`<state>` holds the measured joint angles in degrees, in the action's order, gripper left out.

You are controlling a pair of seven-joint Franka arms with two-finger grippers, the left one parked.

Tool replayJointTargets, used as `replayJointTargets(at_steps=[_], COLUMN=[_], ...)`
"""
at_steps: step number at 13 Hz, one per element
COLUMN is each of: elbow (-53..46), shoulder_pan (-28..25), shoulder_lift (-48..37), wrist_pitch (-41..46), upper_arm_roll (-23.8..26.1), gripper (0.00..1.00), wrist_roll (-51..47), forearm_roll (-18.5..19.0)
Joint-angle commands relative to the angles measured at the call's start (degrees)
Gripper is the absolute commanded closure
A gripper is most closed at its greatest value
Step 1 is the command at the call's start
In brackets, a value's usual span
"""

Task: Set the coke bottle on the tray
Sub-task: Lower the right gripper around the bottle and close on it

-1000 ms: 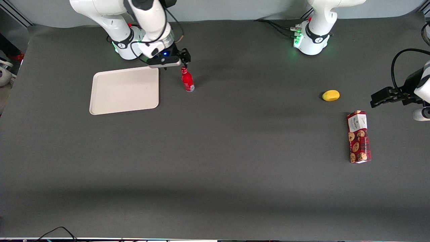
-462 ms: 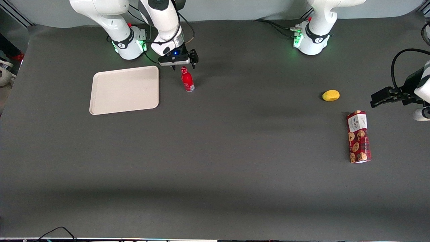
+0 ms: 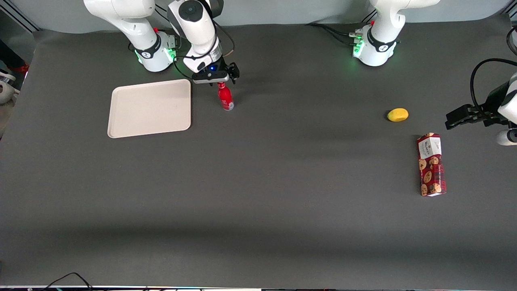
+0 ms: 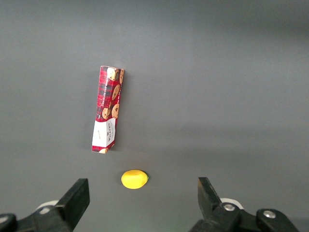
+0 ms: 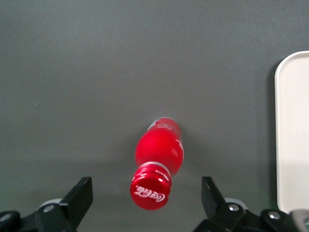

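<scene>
Even, soft overhead light; faint shadows on table [image 3: 258,182]; sharp focus.

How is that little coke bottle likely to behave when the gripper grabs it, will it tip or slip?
The coke bottle stands upright, tall and slim on a narrow base, so a sideways nudge would probably tip it, and once down its round body could roll. Its glossy red surface looks smooth, perhaps slippery. The gripper hovers open above the cap, beside the tray.

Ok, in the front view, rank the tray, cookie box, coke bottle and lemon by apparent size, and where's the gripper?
1. tray
2. cookie box
3. coke bottle
4. lemon, close to the bottle in area, so that order is unsure.
The gripper is open, just above the bottle's cap.
</scene>
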<state>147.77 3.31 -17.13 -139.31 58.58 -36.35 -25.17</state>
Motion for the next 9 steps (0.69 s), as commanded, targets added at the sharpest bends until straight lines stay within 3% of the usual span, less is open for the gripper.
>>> replayJointTargets(at_steps=[1, 6, 9], elbow=[0.0, -0.1, -0.1], shoulder_pan=[0.6, 0.8, 1.1], shoulder_lift=[1.9, 2.3, 2.4], wrist_pitch=[-1.1, -1.1, -1.1], upper_arm_roll=[0.6, 0.5, 0.5], gripper=[0.02, 0.34, 0.37], wrist_roll=[-0.7, -0.5, -0.4], forearm_roll=[-0.3, 1.1, 1.9])
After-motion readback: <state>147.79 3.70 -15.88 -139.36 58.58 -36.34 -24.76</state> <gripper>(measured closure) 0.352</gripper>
